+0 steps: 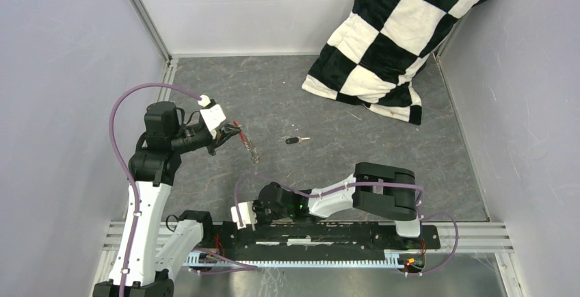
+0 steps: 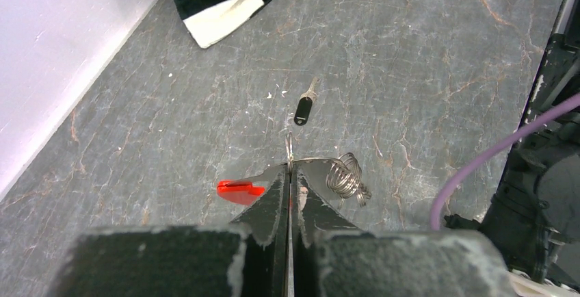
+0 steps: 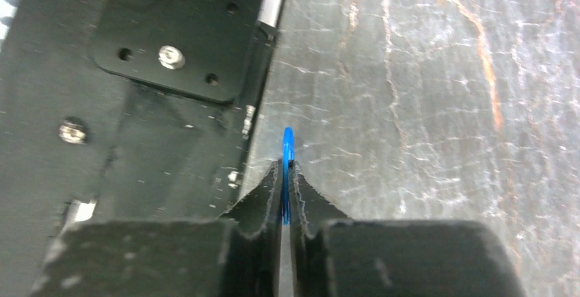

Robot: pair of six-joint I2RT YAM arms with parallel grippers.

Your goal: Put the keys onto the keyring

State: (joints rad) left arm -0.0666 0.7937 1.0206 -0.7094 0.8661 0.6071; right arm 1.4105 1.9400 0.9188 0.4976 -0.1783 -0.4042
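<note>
Of the blue key (image 3: pixel 286 148) we see only a thin blue edge of its head, standing up between the right jaws, which pinch it. Its blade is hidden, and in the top view we cannot find the key at all. Those jaws sit low at the near edge of the surface (image 1: pixel 410 139), just beside the black base plate (image 3: pixel 137 139) with its screws.

The keyring (image 2: pixel 345 177) is partly covered too. The left jaws are pressed together on its thin wire, and a sliver of it stands up above their tips. On one side of them pokes the red tag (image 2: pixel 239 191), flat and glossy; on the other is a small coil of grey metal.

The black key (image 2: pixel 304 109) lies free on the surface ahead of the left jaws, well apart from both pairs. It has an oblong black plastic head and a short silver blade.

The surface is grey, marbled and scuffed. A plush black-and-white chequered cushion (image 1: pixel 390 37) leans in the far right corner, cut off at the top.

We count two keys, one keyring, one tag and one cushion.
</note>
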